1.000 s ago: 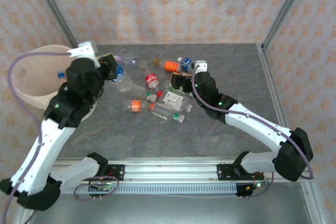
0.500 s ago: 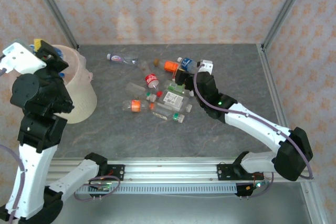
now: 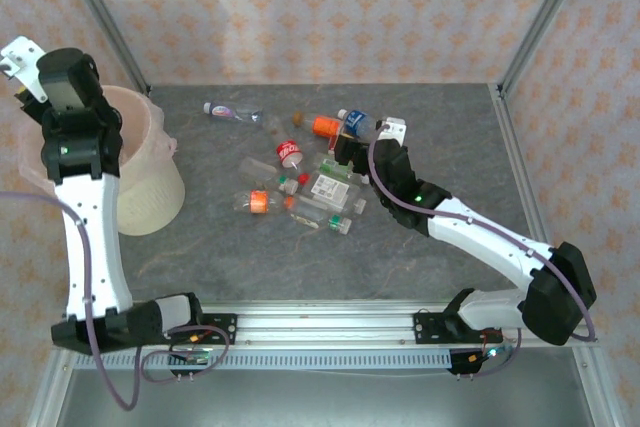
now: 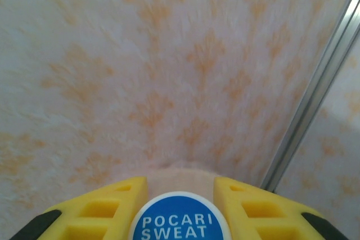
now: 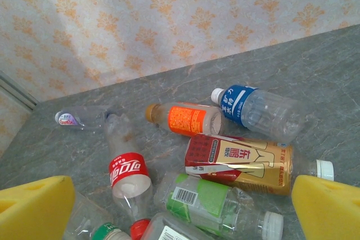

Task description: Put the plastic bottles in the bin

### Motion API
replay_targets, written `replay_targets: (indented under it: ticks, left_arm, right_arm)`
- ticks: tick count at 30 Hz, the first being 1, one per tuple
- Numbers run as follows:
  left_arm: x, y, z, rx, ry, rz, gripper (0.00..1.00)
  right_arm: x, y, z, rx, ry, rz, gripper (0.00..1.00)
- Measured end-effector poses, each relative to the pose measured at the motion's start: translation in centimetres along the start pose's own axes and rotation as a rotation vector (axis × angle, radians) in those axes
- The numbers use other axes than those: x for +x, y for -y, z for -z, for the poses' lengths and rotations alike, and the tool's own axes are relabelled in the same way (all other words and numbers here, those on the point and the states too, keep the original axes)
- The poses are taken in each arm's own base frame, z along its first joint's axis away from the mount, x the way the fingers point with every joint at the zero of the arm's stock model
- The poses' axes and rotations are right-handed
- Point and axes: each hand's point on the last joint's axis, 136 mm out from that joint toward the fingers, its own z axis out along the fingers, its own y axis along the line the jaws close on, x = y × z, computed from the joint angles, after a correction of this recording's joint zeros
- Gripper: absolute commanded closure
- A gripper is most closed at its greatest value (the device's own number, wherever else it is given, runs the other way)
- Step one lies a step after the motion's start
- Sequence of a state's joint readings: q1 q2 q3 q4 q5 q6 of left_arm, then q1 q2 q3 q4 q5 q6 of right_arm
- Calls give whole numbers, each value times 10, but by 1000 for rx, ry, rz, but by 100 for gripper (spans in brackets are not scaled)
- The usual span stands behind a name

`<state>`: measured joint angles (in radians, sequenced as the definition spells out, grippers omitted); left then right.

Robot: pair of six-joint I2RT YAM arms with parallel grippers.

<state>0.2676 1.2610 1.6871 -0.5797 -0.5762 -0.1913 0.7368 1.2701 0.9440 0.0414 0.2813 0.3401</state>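
At the near edge of the table (image 3: pixel 250 257), the two arm bases are seen from above. The right arm is stretched forward toward the middle of the table, and the right gripper (image 3: pixel 343 153) is placed at the right side of the heap of plastic bottles (image 3: pixel 300 187). From above its jaws cannot be judged. In the right wrist view the yellow fingers (image 5: pixel 34 209) are seen wide apart, with nothing held between them.

That same view separates the heap, which looks tangled from above. Nearest the fingers a green-labelled bottle (image 5: pixel 202 198) is lying, with a red-labelled cola bottle (image 5: pixel 128 170) to its left. Behind them lies a red-and-gold bottle (image 5: pixel 242 158). Farther off, an orange-labelled bottle (image 5: pixel 188 119) and a blue-labelled bottle (image 5: pixel 247 108) lie side by side. A clear bottle (image 5: pixel 79 119) lies apart at the far left, near the wall.

The bin (image 3: pixel 150 197) stands at the left of the table, partly covered by the upright left arm (image 3: pixel 80 177). What the left gripper (image 4: pixel 179 217) holds cannot be made out from above. In the left wrist view its yellow fingers (image 4: pixel 107 209) are closed on either side of a blue cap (image 4: pixel 179 226) lettered POCARI SWEAT, with patterned wall behind. Whether this bottle is over the bin's mouth cannot be told.
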Motion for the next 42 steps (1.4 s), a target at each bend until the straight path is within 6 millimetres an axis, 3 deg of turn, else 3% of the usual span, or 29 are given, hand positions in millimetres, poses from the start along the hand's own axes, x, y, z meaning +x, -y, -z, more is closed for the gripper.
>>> replay_targets:
  ticks: [4, 10, 13, 16, 19, 25, 28, 34, 38, 42]
  left_arm:
    - [42, 11, -24, 17, -161, -29, 100]
    - [91, 9, -46, -13, -334, -56, 100]
    - [105, 9, -51, -29, -376, -79, 80]
    - [118, 10, -56, -43, -414, -104, 77]
    - [129, 9, -61, -60, -444, -119, 64]
    - [148, 9, -68, -86, -504, -155, 21]
    - [147, 13, -66, -63, -517, -147, 0]
    - [120, 35, -48, 30, -469, -116, 0]
    - [96, 75, -5, 170, -393, -125, 0]
    - [76, 114, 53, 356, -320, -114, 0]
  right_arm:
    - [-1, 0, 1, -1, 3, -2, 1]
    - [-1, 0, 1, -1, 3, -1, 1]
    - [-1, 0, 1, -1, 3, -1, 1]
    - [-1, 0, 1, -1, 3, -1, 1]
    - [-1, 0, 1, -1, 3, -1, 1]
    - [-1, 0, 1, -1, 3, 2, 1]
    - [-1, 0, 1, -1, 3, 2, 1]
    - [-2, 0, 1, -3, 6, 0, 1]
    - [0, 2, 2, -2, 7, 0, 1]
    - [1, 8, 7, 2, 18, -5, 1]
